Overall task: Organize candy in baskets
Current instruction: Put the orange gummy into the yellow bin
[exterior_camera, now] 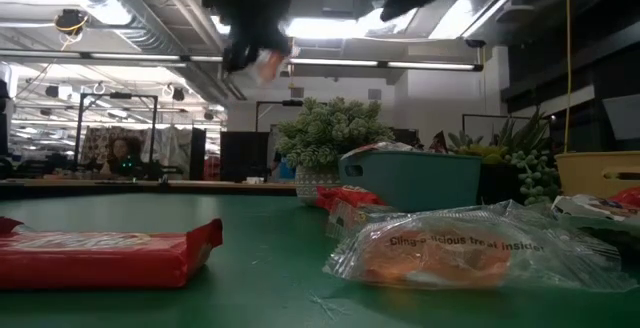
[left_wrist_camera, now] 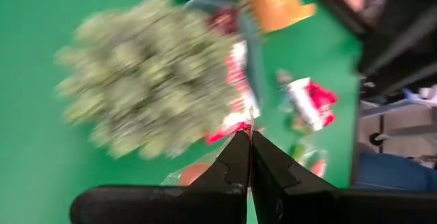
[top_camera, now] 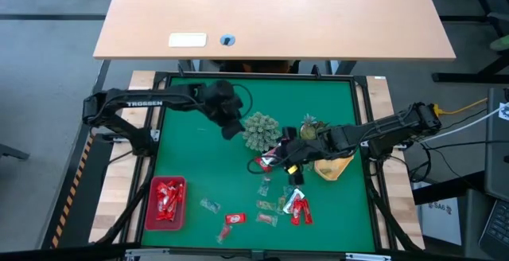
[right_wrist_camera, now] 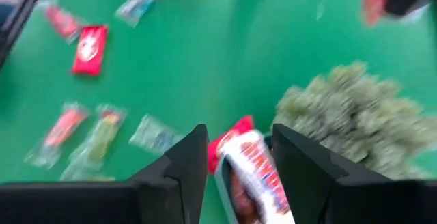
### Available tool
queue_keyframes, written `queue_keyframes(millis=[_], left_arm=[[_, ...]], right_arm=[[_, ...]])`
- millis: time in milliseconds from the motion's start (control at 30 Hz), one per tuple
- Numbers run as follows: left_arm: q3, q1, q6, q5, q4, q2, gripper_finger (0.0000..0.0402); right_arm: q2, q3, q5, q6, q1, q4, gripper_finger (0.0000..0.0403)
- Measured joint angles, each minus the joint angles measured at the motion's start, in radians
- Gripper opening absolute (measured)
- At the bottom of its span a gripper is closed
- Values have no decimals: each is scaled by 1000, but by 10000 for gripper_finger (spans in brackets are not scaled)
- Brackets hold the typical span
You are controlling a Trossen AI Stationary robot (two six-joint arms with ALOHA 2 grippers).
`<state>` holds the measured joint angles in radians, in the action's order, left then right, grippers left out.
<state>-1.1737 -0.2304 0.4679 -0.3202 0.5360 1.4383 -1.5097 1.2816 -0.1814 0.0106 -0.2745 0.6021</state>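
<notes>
My left gripper (top_camera: 232, 130) hangs above the green mat just left of the pale spiky plant (top_camera: 259, 130), shut on a small red candy (exterior_camera: 265, 65). My right gripper (top_camera: 285, 156) is open over the pale blue basket (exterior_camera: 410, 178). Its fingers stand either side of a red-and-white candy (right_wrist_camera: 256, 166) lying in that basket. The red basket (top_camera: 153, 205) near the mat's left front holds several red candies. The yellow basket (top_camera: 334, 168) sits right of the blue one. Loose candies (top_camera: 266, 205) lie scattered on the mat's near half. My left gripper pinches the red candy (right_wrist_camera: 374, 4) between its two shut fingers (left_wrist_camera: 235, 159), which point down from above. A thin red sliver shows between the fingers in the left wrist view, and the candy's orange-red body in clear wrap shows beside them. The candy is lifted clear of the mat, high above it.
Two spiky plant ornaments (exterior_camera: 325, 133) (top_camera: 312, 127) stand close beside the blue basket and between the two arms. A red bar (exterior_camera: 100, 253) and a clear-wrapped orange candy (exterior_camera: 470, 248) lie near the front edge. Bare green mat lies on the far-left side.
</notes>
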Motion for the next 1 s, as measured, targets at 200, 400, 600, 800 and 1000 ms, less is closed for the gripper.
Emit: queue_keyframes(millis=[200, 400, 600, 800, 1000], left_arm=[[-34, 102, 2, 14, -153, 0, 0], [-36, 177, 3, 15, -273, -1, 0], [-36, 231, 4, 15, -279, -1, 0], [-36, 274, 2, 43, -304, -1, 0], [-36, 304, 1, 100, -378, -1, 0]], right_arm=[[0, 0, -105, -83, 0, -99, 163], [0, 0, -125, -153, 0, -196, 163], [0, 0, -125, -176, 0, -212, 163], [0, 0, -123, -177, 0, -218, 163], [0, 0, -84, -226, 0, -259, 163]])
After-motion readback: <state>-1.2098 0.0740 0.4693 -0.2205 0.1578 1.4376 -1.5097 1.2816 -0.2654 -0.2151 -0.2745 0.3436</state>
